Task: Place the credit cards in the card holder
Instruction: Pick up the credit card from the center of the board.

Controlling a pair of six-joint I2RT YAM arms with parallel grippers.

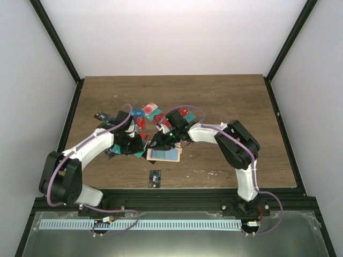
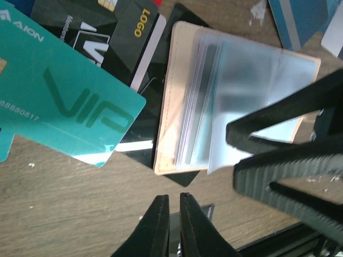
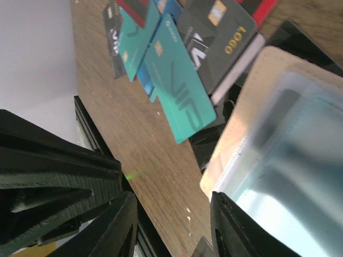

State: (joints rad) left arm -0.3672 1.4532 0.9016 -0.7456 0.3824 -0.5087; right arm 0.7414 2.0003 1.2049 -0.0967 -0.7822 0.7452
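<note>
The card holder (image 1: 164, 155) (image 2: 177, 107) (image 3: 257, 107) lies open on the wood, beige with clear sleeves that show card edges inside. A pile of credit cards (image 1: 147, 115) lies behind it. A teal VIP card (image 2: 69, 101) (image 3: 182, 101) and a black LOGO card (image 2: 128, 32) (image 3: 220, 37) lie at its left edge. My left gripper (image 1: 140, 144) (image 2: 174, 206) hangs just off the holder's near-left corner, shut, with nothing between its tips. My right gripper (image 1: 159, 143) (image 3: 177, 225) stands open over the holder's edge, one finger (image 2: 278, 123) above the clear sleeve and bare wood between the two fingers.
A lone black card (image 1: 155, 178) lies near the table's front edge by the black rail. Another dark card (image 1: 99, 115) sits far left. Red cards (image 1: 185, 113) lie behind the right wrist. The two grippers are close together over the holder.
</note>
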